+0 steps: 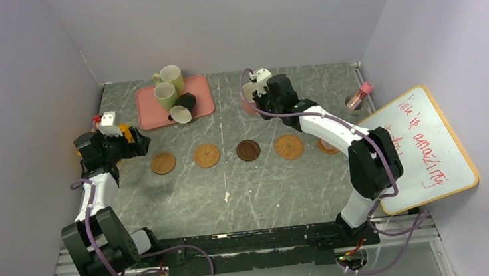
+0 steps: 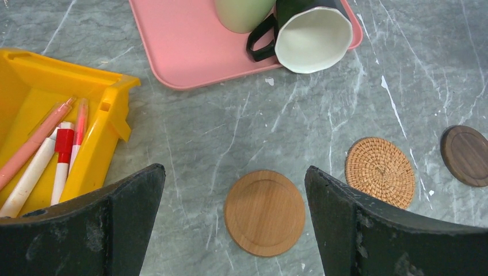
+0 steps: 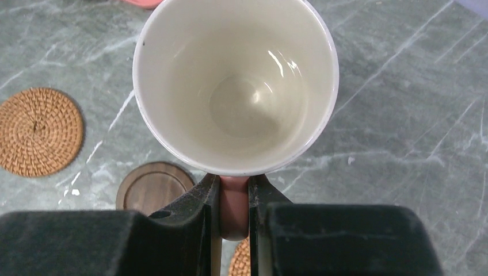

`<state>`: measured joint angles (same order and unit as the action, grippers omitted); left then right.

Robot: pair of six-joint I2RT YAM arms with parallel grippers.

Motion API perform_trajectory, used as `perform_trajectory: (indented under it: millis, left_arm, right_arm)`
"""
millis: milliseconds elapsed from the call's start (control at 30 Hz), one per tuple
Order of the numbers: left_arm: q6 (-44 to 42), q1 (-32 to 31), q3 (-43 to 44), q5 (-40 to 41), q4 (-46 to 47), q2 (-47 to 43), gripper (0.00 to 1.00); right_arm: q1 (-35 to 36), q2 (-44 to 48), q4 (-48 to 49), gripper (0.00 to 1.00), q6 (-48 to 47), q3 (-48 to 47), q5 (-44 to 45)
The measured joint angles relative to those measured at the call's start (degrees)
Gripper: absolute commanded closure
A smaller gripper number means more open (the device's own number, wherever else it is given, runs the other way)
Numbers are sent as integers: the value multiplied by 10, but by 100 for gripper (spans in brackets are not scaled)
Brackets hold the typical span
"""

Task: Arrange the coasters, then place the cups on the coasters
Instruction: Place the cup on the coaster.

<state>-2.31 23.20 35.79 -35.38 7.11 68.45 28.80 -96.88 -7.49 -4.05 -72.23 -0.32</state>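
From the top, five coasters [image 1: 248, 150] lie in a row across the surface [image 1: 266, 189]; the right arm hides part of the last one on the right. Two green cups [image 1: 165, 95] and a black cup [image 1: 186, 107] are on a pink tray [image 1: 201, 92] at the back. The left gripper [image 1: 139, 142] is near the left end of the row. The right gripper [image 1: 256, 99] is behind the row with a pink cup [image 1: 247, 106]. In the left wrist view, the left gripper is wide and holds nothing. A smooth coaster [image 2: 265, 213] lies between its fingers, and the black cup lies on its side at the tray's edge. A yellow bin [image 2: 34, 86] with pens [image 2: 63, 155] is on the left. In the right wrist view, the right gripper is closed tight on the pink cup's handle, and the cup's mouth faces up. A dark coaster [image 3: 152, 187] and a woven coaster [image 3: 37, 131] lie next to it.
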Motion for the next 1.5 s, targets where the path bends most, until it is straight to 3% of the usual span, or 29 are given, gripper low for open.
perform_trajectory:
  millis: [800,1100,1500]
  left_arm:
    - [0,0,0,-8,0,16,4]
    - [0,0,0,-9,0,16,4]
    - [0,0,0,-13,0,16,4]
  right_arm:
    - [-146,219,-67,100,-115,170,-189]
    - [-205,246,-92,100,-174,214,-229]
    - [-232,265,-125,100,-245,242,-305]
